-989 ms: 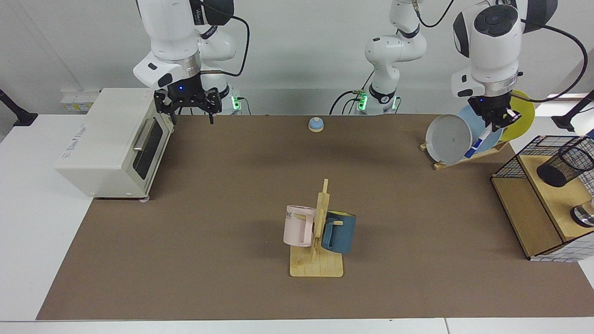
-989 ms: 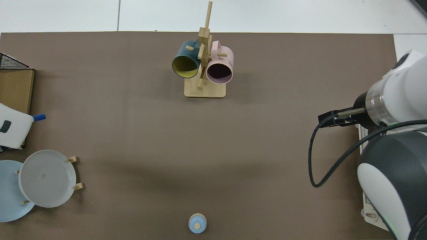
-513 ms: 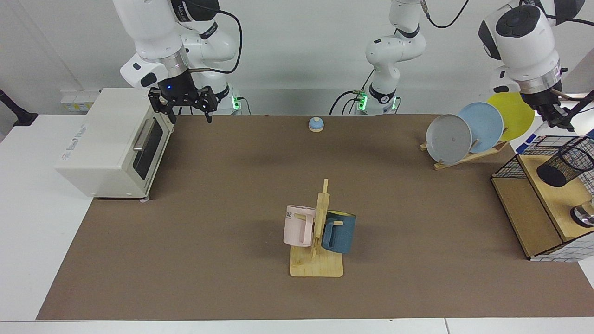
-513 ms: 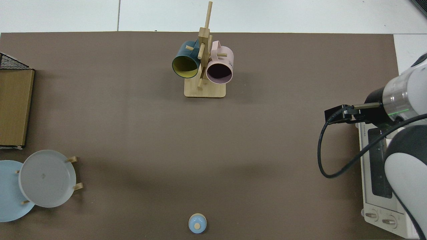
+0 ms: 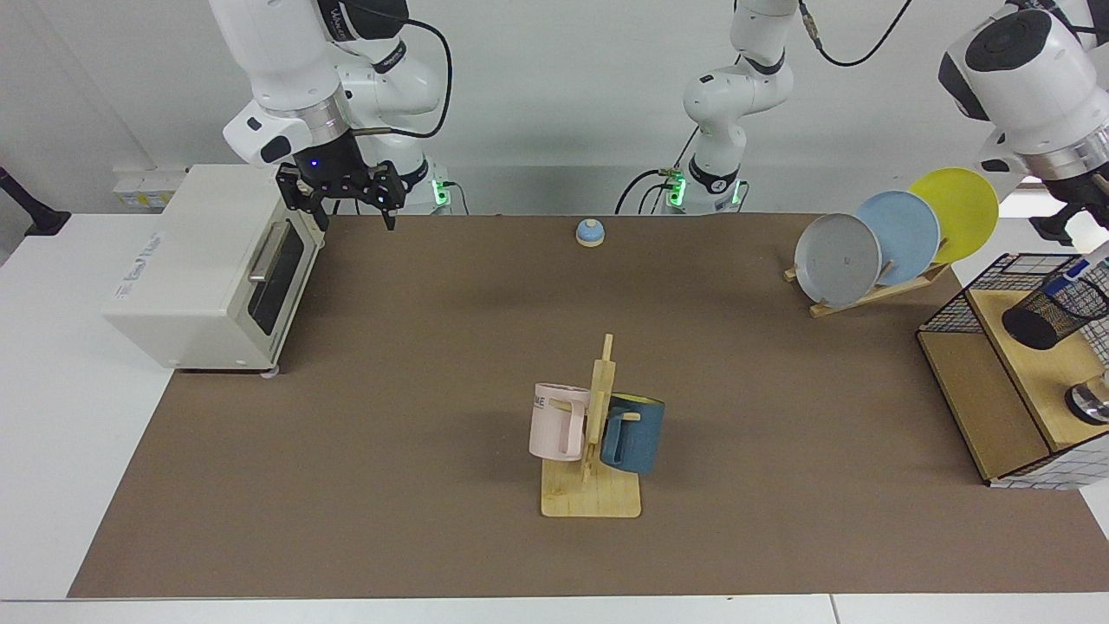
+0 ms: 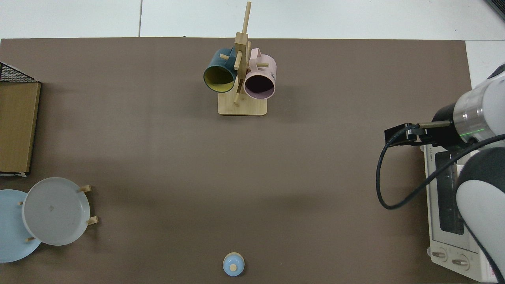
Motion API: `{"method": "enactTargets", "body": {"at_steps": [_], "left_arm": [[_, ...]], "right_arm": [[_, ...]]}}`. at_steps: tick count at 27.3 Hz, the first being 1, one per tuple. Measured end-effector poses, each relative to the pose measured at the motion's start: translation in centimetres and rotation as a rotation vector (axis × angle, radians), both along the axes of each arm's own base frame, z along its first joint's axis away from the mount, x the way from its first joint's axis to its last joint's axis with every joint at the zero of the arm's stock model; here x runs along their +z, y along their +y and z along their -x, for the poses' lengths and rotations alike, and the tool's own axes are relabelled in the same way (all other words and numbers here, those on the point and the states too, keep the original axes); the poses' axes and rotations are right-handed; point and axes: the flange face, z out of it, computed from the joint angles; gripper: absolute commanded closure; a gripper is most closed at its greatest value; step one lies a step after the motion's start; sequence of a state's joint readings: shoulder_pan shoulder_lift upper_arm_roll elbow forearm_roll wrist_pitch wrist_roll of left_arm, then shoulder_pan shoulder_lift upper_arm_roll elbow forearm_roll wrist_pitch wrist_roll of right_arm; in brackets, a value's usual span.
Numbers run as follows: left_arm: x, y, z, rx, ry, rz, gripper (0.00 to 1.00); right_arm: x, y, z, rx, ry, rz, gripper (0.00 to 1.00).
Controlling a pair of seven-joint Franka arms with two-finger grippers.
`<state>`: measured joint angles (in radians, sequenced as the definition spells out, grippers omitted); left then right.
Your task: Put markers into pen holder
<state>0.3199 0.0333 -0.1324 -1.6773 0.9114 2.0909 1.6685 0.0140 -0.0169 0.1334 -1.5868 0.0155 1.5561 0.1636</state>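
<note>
The pen holder [image 5: 1053, 310], a black mesh cup, leans tilted on the wooden shelf at the far right of the facing view. The marker [image 5: 1074, 273], white with a blue end, slants down with its blue tip at the holder's mouth. My left gripper [image 5: 1093, 234] is just above it at the view's right edge, shut on the marker's upper part. My right gripper [image 5: 346, 208] hangs open and empty at the back left beside the toaster oven, and the top view shows it as a black part [image 6: 398, 136] at the right. The top view shows neither marker nor holder.
A white toaster oven [image 5: 208, 269] stands at the left. A wooden mug rack [image 5: 593, 485] with a pink and a blue mug is mid-table. A plate rack [image 5: 892, 238], a small bell [image 5: 590, 232] and the black wire basket with wooden shelves [image 5: 979, 381] fill the back and right.
My left arm has swung right past the plates, carrying the marker to the pen holder's mouth. The right arm shifted slightly left and then stayed.
</note>
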Motion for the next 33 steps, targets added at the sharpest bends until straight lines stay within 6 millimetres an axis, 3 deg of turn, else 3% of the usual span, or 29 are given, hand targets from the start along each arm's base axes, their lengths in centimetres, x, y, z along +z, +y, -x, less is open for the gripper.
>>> {"method": "enactTargets", "body": {"at_steps": [10, 21, 33], "left_arm": [[-1.6, 4.4, -0.6, -0.127, 0.103, -0.056, 1.00], [-2.8, 5.0, -1.1, -0.202, 0.190, -0.093, 1.00], [-5.4, 8.1, -0.7, -0.219, 0.192, -0.079, 1.00]], "right_arm": [[0.0, -1.2, -0.2, -0.022, 0.000, 0.000, 0.00], [0.0, -1.7, -0.2, -0.032, 0.000, 0.000, 0.00], [0.0, -1.7, -0.2, -0.031, 0.000, 0.000, 0.00]]}}
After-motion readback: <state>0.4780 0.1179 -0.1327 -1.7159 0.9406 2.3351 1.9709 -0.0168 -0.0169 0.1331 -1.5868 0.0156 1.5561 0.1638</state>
